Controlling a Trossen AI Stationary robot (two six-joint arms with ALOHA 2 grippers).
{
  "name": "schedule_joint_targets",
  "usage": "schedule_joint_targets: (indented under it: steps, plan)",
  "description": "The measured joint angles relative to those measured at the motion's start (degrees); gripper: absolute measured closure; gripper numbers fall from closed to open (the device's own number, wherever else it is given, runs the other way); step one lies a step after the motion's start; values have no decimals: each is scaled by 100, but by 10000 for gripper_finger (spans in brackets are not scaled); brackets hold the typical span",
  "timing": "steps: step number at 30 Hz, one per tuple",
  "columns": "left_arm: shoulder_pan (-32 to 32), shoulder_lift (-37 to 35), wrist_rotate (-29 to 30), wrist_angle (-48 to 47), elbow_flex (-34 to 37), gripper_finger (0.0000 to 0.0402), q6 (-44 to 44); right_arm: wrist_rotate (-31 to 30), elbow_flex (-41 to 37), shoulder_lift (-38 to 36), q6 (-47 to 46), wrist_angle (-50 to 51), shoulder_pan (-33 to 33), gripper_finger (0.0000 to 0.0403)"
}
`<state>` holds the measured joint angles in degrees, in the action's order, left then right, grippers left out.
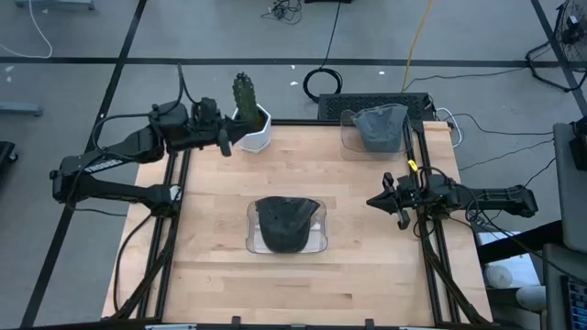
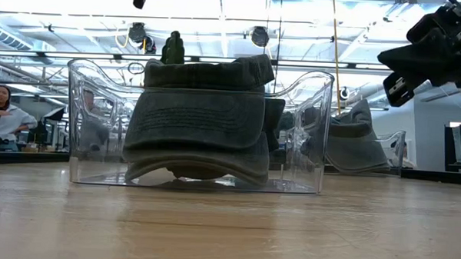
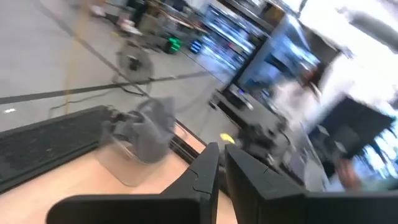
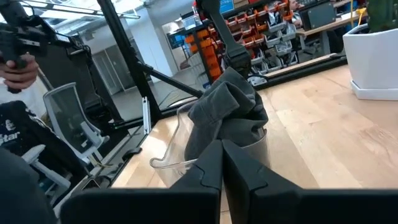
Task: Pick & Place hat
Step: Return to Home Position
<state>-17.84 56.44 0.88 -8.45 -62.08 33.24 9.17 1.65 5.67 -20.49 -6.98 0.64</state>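
Dark fingers (image 3: 202, 177) of the left jaws are clenched together with nothing between them. These jaws hang over the far left corner of the table (image 1: 211, 266), just beside a white pot (image 1: 257, 131) with a green plant (image 1: 242, 92). The right jaws are clenched and empty too, over the right edge of the table, pointing inward. The black cap (image 1: 286, 223) lies in a clear bin (image 1: 251, 240) at the middle of the table. On the cap there are lines of small print, too faint to read. The gray cap (image 1: 379, 126) sits in a second clear bin (image 1: 348, 137) at the far right corner, well apart from the first. Beyond the table a person (image 2: 4, 114) shows in the room.
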Motion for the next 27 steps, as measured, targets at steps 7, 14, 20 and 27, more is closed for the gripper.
schedule_joint_targets:
  steps: [7, 14, 20, 27]
  plan:
    - [-24, -69, -989, -520, 0, 366, -918, -2, -2, 0, 22, 0, 0, 403]
    - [193, -376, -898, -1339, 0, 366, -1580, -7, -2, 0, 22, -1, 0, 403]
    - [254, -868, -792, -1458, 0, 366, -2029, -9, -2, 0, 22, -1, 0, 403]
    - [505, -1631, -838, -1224, 908, 367, -1575, -9, -2, 0, 21, -2, 0, 403]
